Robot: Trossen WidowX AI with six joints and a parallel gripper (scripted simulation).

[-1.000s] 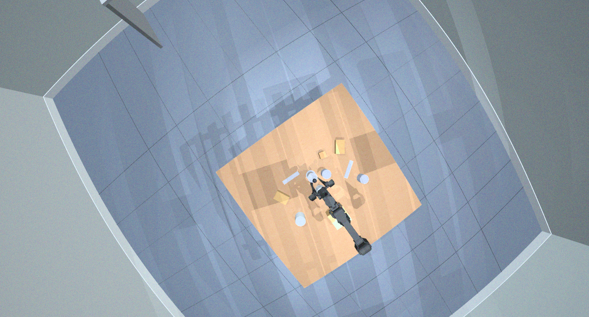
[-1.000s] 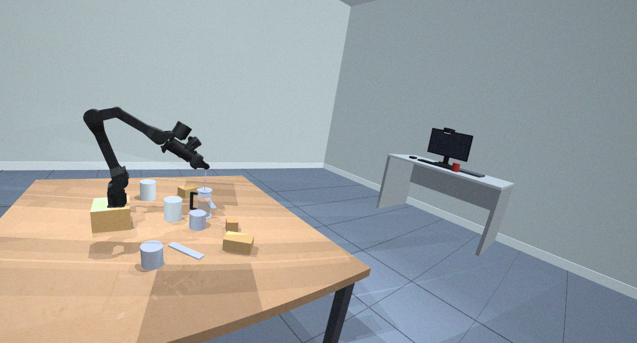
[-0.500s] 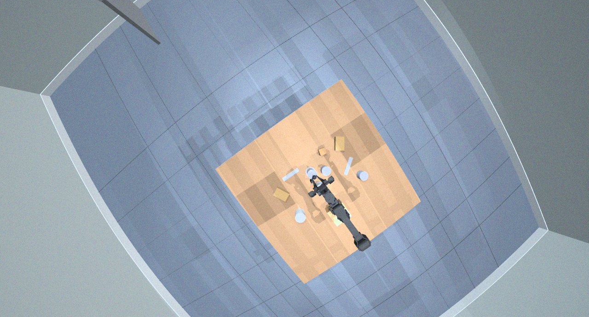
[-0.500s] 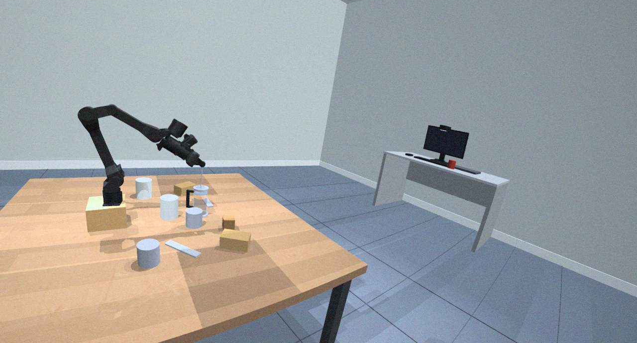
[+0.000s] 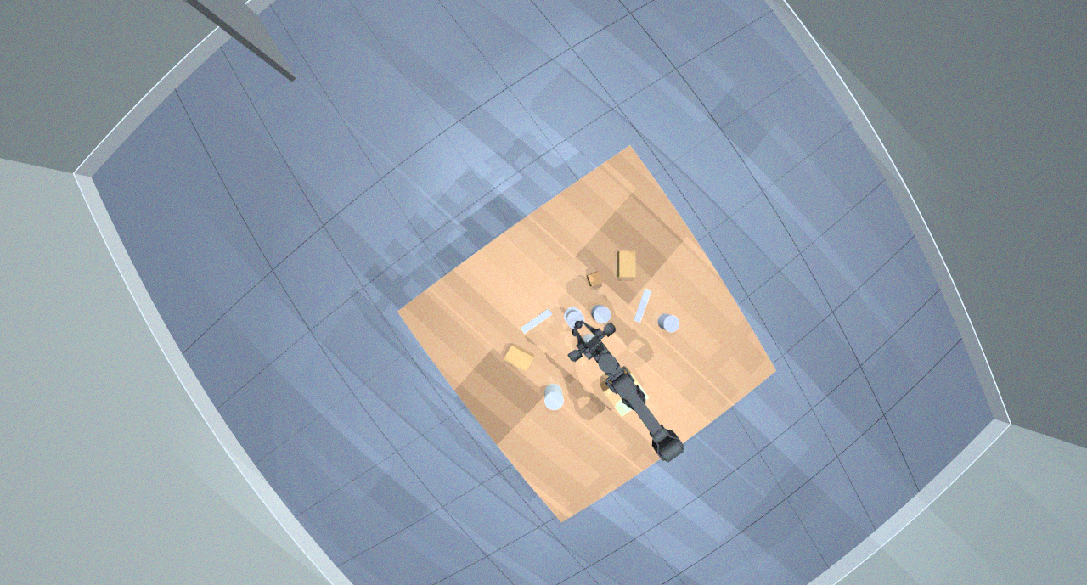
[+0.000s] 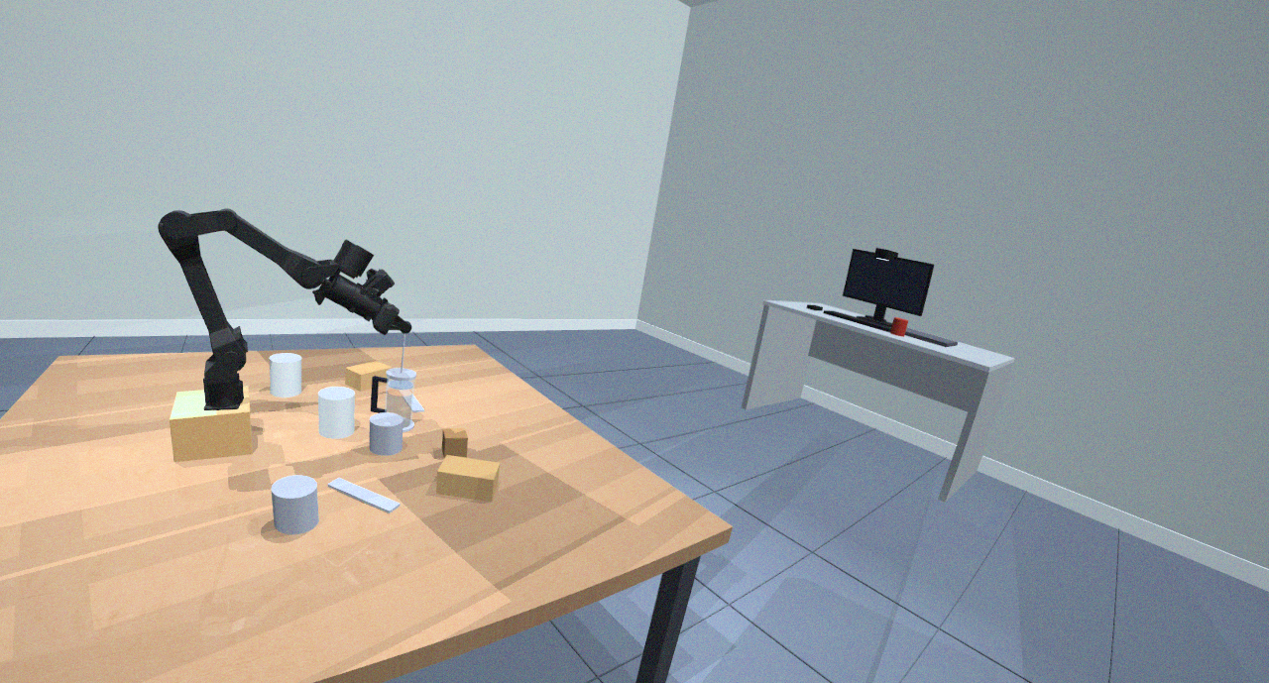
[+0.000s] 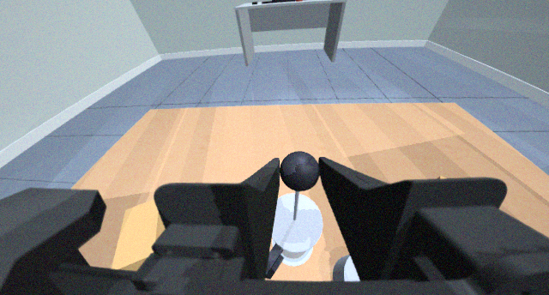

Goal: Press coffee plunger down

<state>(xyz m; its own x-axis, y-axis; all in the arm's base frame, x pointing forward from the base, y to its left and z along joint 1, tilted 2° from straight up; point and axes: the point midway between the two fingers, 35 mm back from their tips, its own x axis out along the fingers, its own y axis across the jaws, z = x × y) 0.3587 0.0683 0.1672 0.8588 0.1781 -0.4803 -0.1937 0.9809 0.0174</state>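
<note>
Where the worktop [image 6: 549, 502] carries cylinders and blocks, coffee press [image 6: 400, 398]: clear glass body, black handle, thin rod raised, black ball knob [image 7: 299, 171]. Gripper [image 7: 298, 171]: partly closed, clamped on knob, fingers touching both sides.

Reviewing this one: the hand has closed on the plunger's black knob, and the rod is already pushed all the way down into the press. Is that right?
Not quite. The hand has closed on the black knob, but the plunger is not down: the exterior view shows the rod standing tall above the press, the knob well clear of the lid.
</note>
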